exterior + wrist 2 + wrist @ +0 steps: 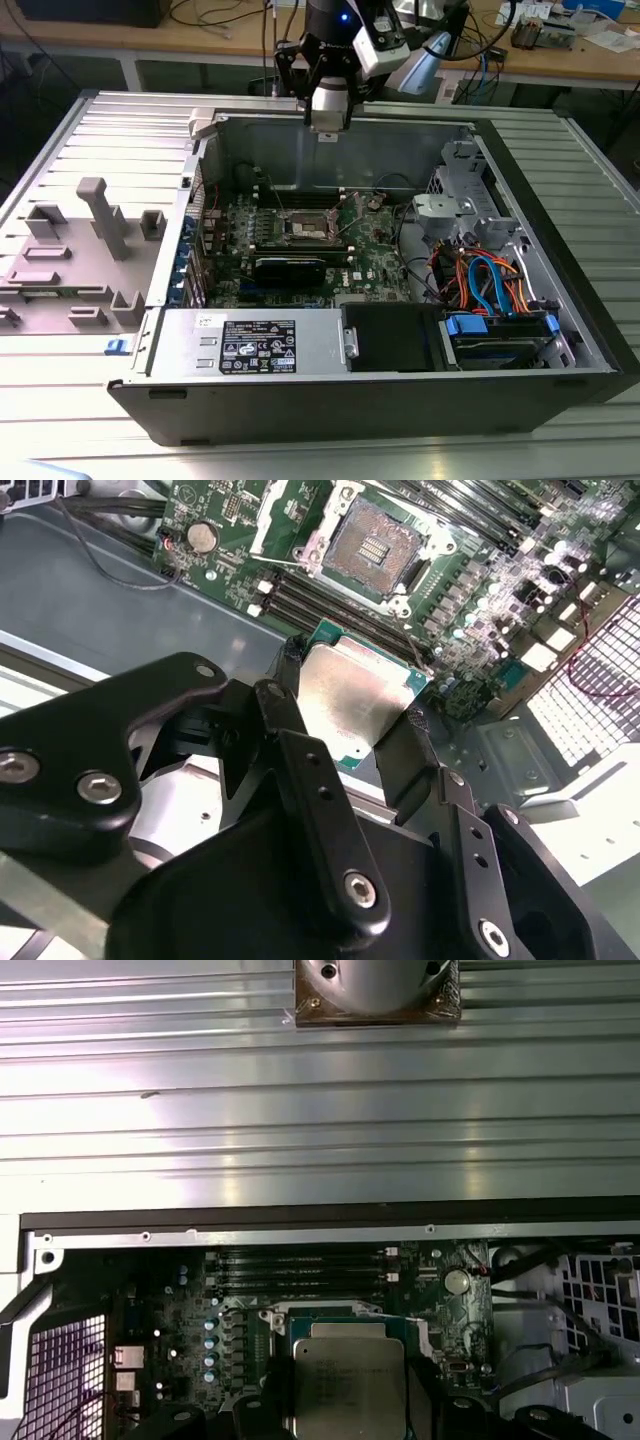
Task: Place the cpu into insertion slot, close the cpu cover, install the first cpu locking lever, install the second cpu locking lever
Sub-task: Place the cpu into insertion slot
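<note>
Going by the second wrist view, the cpu [355, 705] is pinched by two opposite edges in the gripper [352, 690]. The black fingers [403, 755] are closed down to just the chip's width, with its silvery top facing the camera, so it's definitely held. In the exterior view the gripper [327, 110] is parked high over the back wall of the computer case [380, 150]. That's well apart from the insertion slot [303, 230] down on the green board [375, 250]. The insertion slot [370, 545] is seen uncovered, its dark contact field exposed, just beside the long memory slots [330, 605]. In the first wrist view the cpu [345, 1385] is seen in front of the socket, part of which is hidden behind it.

The step in hand is judged to be the carry and drop-in, and nothing is seated yet. To be done well, the chip probably needs to be kept dead level and squared to the silver rim as it's lowered. Notches and corner mark should be matched too, though they're too small to be made out here. No force should be needed. If the chip is tilted or slid sideways, the contacts could likely get bent. The edges are straddled by the fingers, so room beside the rim is best checked before anything is released.
</note>
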You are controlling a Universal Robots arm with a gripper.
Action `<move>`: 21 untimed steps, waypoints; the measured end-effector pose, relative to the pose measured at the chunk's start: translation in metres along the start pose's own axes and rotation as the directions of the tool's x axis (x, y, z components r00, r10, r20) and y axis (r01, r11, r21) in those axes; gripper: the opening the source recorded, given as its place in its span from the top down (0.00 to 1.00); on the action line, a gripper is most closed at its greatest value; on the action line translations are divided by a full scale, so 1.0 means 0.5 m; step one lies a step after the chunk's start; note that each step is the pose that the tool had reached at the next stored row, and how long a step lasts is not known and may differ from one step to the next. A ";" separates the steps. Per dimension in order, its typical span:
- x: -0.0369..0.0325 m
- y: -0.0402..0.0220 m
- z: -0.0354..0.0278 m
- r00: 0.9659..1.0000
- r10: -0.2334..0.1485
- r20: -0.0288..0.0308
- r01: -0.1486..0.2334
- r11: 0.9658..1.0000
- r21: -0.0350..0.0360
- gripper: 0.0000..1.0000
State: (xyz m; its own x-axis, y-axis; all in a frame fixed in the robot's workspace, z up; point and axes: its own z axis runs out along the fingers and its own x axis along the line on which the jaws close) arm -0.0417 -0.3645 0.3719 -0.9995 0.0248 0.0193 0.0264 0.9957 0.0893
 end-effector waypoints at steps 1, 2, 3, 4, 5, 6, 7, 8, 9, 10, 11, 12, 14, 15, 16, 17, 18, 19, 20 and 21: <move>0.000 -0.002 0.000 1.000 0.000 0.000 0.000 1.000 0.000 0.45; 0.001 -0.006 0.000 1.000 0.000 0.000 0.000 1.000 0.000 0.45; 0.001 -0.007 0.000 1.000 0.000 0.000 0.000 1.000 0.000 0.45; 0.001 -0.009 0.000 1.000 0.000 0.000 0.000 1.000 0.000 0.45; 0.001 -0.010 0.000 1.000 0.000 0.000 0.000 1.000 0.000 0.45; 0.001 -0.010 0.000 1.000 0.000 0.000 0.000 1.000 0.000 0.45; 0.001 -0.011 0.001 1.000 0.000 0.000 0.000 1.000 0.000 0.45; 0.001 -0.012 0.000 1.000 0.000 0.000 0.000 1.000 0.000 0.45; 0.001 -0.013 0.001 1.000 0.000 0.000 0.000 1.000 0.000 0.45; 0.001 -0.014 0.001 1.000 0.000 0.000 0.000 1.000 0.000 0.45; 0.001 -0.015 0.001 1.000 0.000 0.000 0.000 1.000 0.000 0.45; 0.001 -0.016 0.001 1.000 0.000 0.000 0.000 1.000 0.000 0.45; 0.002 -0.018 0.001 1.000 0.000 0.000 0.000 1.000 0.000 0.45; 0.002 -0.020 0.001 1.000 0.000 0.000 0.000 1.000 0.000 0.45; 0.002 -0.020 0.001 1.000 0.000 0.000 0.000 1.000 0.000 0.45; 0.002 -0.022 0.002 1.000 0.000 0.000 0.000 1.000 0.000 0.45; 0.002 -0.022 0.002 1.000 0.000 0.000 0.000 1.000 0.000 0.45; 0.002 -0.023 0.002 1.000 0.000 0.000 0.000 1.000 0.000 0.45; 0.002 -0.024 0.002 1.000 0.000 0.000 0.000 1.000 0.000 0.45; 0.002 -0.025 0.002 1.000 0.000 0.000 0.000 1.000 0.000 0.45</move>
State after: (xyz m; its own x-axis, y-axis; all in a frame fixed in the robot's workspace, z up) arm -0.0430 -0.3766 0.3699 -0.9995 0.0247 0.0193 0.0264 0.9956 0.0894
